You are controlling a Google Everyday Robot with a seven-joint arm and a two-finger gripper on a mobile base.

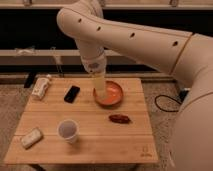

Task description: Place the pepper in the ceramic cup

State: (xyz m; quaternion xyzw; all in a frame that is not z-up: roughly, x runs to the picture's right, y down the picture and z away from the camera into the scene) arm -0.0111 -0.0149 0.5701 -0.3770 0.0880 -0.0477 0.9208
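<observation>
The dark red-brown pepper [120, 118] lies on the wooden table [100, 147], right of centre and just in front of the orange bowl. The white ceramic cup [68, 130] stands upright at the front left, about a hand's width to the left of the pepper. My gripper [102, 91] hangs from the large white arm, pointing down over the left part of the orange bowl, behind the pepper and a little to its left. It is open and holds nothing.
An orange bowl [116, 95] sits at the back centre under the gripper. A black phone [72, 93] and a white packet [41, 86] lie at the back left, and a small pale object [31, 137] at the front left corner. A cable [165, 104] runs on the floor to the right.
</observation>
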